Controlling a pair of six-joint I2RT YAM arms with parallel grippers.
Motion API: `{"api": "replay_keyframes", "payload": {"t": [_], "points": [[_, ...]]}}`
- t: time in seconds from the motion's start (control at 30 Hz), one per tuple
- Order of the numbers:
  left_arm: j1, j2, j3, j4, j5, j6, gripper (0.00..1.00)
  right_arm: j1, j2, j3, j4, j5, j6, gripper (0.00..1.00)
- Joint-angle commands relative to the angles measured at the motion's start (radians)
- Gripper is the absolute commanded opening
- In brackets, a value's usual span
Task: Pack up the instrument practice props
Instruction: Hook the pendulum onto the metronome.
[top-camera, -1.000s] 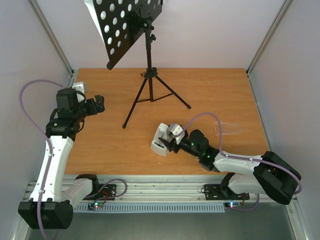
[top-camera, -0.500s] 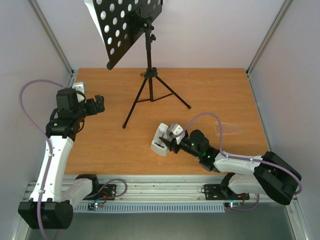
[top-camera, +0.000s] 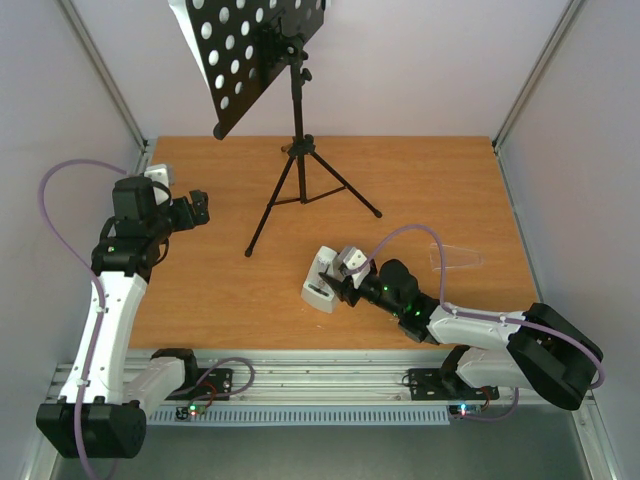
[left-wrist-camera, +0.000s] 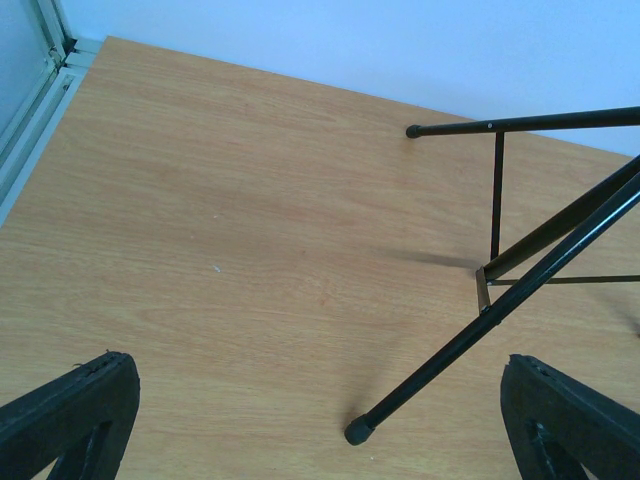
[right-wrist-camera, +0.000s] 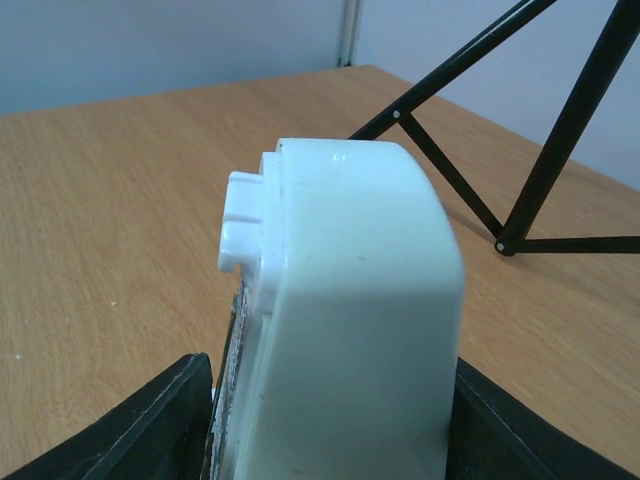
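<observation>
Unmoved metronome (right-wrist-camera: 350, 250) within right gripper (right-wrist-camera: 332, 378)

Metronome (right-wrist-camera: 350, 300) glossy white plastic; stand (top-camera: 298, 110) matt black metal; table (top-camera: 430, 190) smooth wood.

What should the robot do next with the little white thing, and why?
Probably squeeze the right gripper firmly onto the metronome: its fingers sit on both sides, and it rests on the table. Whether they grip yet, I can't tell.

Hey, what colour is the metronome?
The metronome is white; the right wrist view shows it best.
</observation>
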Motion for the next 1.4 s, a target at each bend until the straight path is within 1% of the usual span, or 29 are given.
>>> {"api": "replay_keyframes", "payload": {"t": [0.0,0.53,1.17,1.37], "points": [[-0.002,0.000,0.010,0.026,0.007,-0.003,0.99,0.003,-0.009,0.013,0.001,0.006,0.016,0.61],[-0.002,0.004,0.009,0.027,0.015,-0.003,1.00,0.002,-0.005,0.060,-0.091,0.021,0.018,0.63],[-0.002,0.004,0.010,0.028,0.031,-0.006,0.99,0.000,0.027,0.092,-0.123,0.027,0.027,0.64],[-0.002,0.002,0.010,0.028,0.027,-0.006,0.99,0.002,0.018,0.076,-0.108,0.037,0.040,0.62]]}}
